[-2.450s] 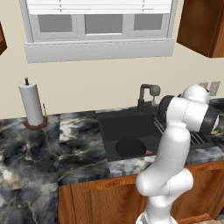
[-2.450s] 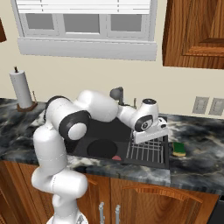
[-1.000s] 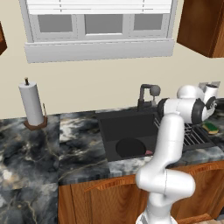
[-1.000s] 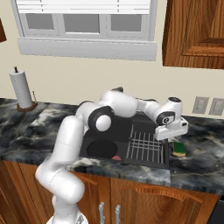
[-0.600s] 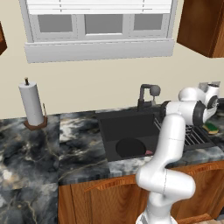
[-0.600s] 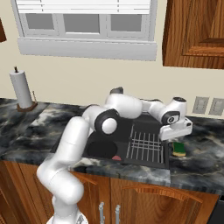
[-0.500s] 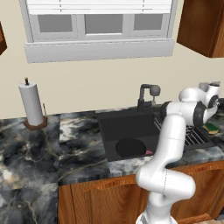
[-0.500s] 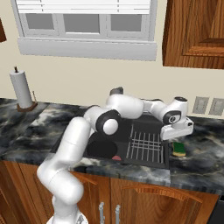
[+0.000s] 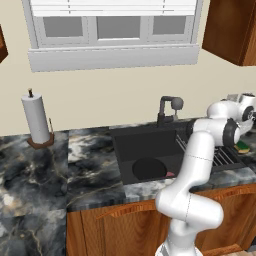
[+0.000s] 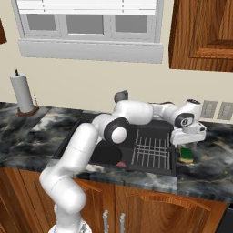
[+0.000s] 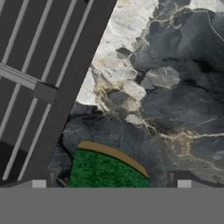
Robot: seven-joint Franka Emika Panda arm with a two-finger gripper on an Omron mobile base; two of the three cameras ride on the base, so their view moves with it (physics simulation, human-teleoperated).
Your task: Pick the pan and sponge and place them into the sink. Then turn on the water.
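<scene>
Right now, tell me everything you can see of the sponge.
The sponge is a small rectangular block, its rough green layer facing up over a yellow body. It lies flat on the marbled counter, just right of the ribbed black drying rack and apart from it. The open gripper hangs directly above it; whether the fingertips touch it cannot be told.

No text, label, brand, number or sign can be read in any of the views.
</scene>
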